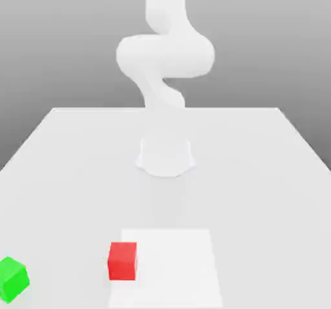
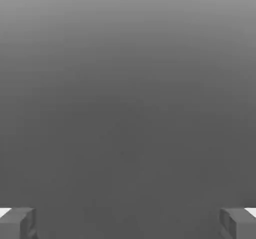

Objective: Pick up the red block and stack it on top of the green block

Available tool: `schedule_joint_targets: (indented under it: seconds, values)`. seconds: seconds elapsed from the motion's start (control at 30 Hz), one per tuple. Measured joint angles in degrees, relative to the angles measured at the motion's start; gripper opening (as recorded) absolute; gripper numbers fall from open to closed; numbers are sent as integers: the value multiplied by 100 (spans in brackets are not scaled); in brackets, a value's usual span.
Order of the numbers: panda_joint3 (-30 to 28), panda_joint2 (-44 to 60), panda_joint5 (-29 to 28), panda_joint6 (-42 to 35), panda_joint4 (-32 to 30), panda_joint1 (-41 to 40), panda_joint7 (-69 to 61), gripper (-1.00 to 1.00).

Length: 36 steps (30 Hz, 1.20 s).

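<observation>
Gripper point(image 2: 128, 224): fingertips wide apart in the hand view, nothing between them, only plain grey background beyond. Red block point(image 1: 123, 261) sits flat near the edge of a pale square patch point(image 1: 174, 269) on the table point(image 1: 258, 204), on the side toward the exterior view's left. Green block point(image 1: 13, 279) lies well apart from it, farther to the exterior view's left, partly cut off by the frame and turned at an angle to the red one. Arm point(image 1: 165, 55) rises from its base behind both blocks

Step in hand, as judged: reach for the red block; no grasp made, stack not begun

Method notes:
– Keep the jaws spread for the whole approach; travel high, then centre over the red block before any descent
– Turn the wrist so that the pads will meet two opposite side faces squarely; a skewed grip would likely twist the block as it closes
– Descend straight down, one finger each side, stopping short of the table surface; a fingertip landing on the top face would tip or shove the block
– Close evenly at about mid-height, then lift vertically before moving sideways

Caution: green block's different angle will probably call for a wrist turn before placing, so a clean, centred hold now should make the later alignment easier
</observation>
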Motion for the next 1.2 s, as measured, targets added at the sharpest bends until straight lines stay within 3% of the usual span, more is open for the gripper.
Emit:
schedule_joint_targets:
  seconds: [0.7, 0.9, 0.93, 1.2]
  values:
    - [-722, 4397, 215, 2166, -1680, -215, -1083, 0]
    - [-436, 5643, 574, 3130, -1616, -445, -1398, 0]
    - [-379, 5787, 622, 3252, -1596, -492, -1435, -100]
    - [-405, 5654, 553, 3139, -1617, -480, -1384, -100]
